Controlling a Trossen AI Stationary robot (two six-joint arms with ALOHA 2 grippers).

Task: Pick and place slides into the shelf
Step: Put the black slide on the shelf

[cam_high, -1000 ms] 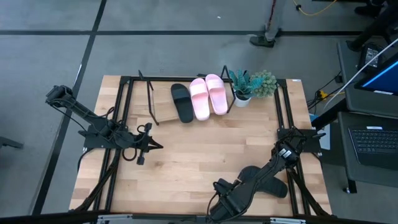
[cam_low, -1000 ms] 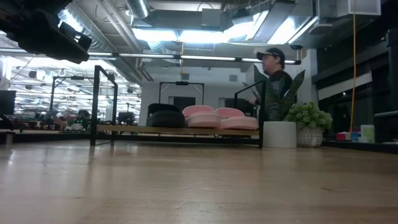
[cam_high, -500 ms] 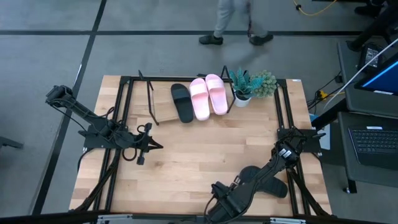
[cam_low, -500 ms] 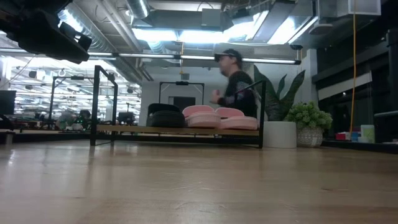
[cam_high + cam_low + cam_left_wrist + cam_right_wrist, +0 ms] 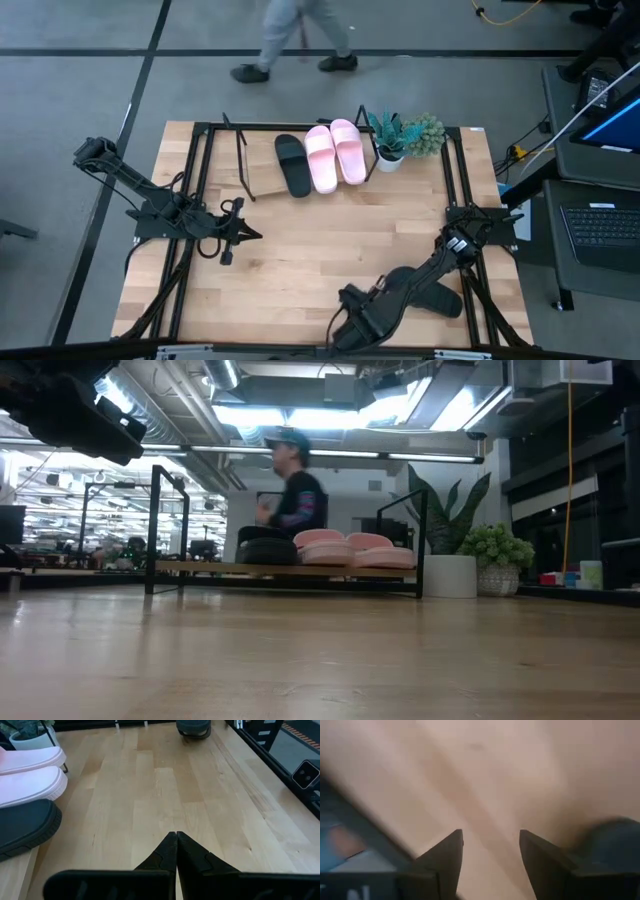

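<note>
On the shelf (image 5: 262, 184) at the far middle lie three slides side by side, soles down on its tilted board: a black one (image 5: 293, 165) and two pink ones (image 5: 322, 158) (image 5: 348, 150). The low view shows them as black (image 5: 265, 548) and pink (image 5: 326, 546) (image 5: 378, 552). Another black slide (image 5: 448, 300) lies flat on the table at the near right, partly under my right arm. My right gripper (image 5: 348, 325) hangs open, pointing down over bare table left of that slide (image 5: 615, 845). My left gripper (image 5: 247, 233) waits shut at the table's left.
Two potted plants (image 5: 388, 142) (image 5: 426, 134) stand right of the shelf at the far edge. A person (image 5: 290, 490) walks on the floor beyond the far edge. Bare wood table (image 5: 320, 250) lies between the shelf and my grippers.
The person beyond the far edge has walked from right to left. My right arm has moved slightly left; my left arm and the slides have kept their places.
</note>
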